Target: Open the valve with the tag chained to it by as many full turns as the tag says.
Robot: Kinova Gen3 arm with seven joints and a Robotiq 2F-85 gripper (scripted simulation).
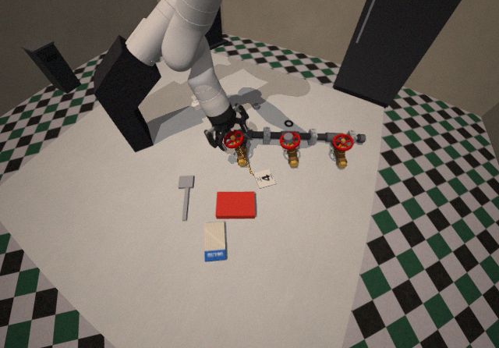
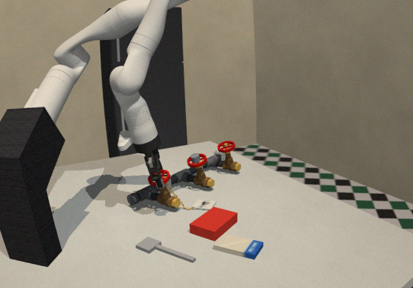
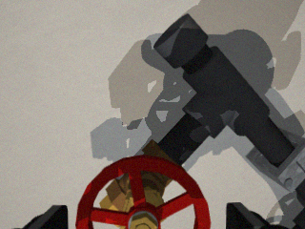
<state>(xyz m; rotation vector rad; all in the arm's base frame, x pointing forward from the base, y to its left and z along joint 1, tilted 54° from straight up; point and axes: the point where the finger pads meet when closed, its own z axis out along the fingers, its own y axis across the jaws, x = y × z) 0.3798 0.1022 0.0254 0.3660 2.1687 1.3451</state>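
A dark pipe (image 1: 277, 135) carries three brass valves with red handwheels. The left valve (image 1: 234, 140) has a gold chain running to a white tag (image 1: 266, 178) that reads 4. The middle valve (image 1: 290, 140) and the right valve (image 1: 341, 143) have no tag. My gripper (image 1: 228, 134) (image 2: 159, 178) is open, its fingers standing on either side of the left handwheel without closing on it. In the wrist view the red handwheel (image 3: 144, 197) fills the bottom centre between my two dark fingertips, with the pipe end (image 3: 224, 91) beyond.
A red block (image 1: 235, 204), a white and blue box (image 1: 215, 240) and a grey paddle tool (image 1: 185, 196) lie in front of the pipe. A small black ring (image 1: 288, 126) lies behind it. A tall black block (image 1: 125, 94) stands at the left.
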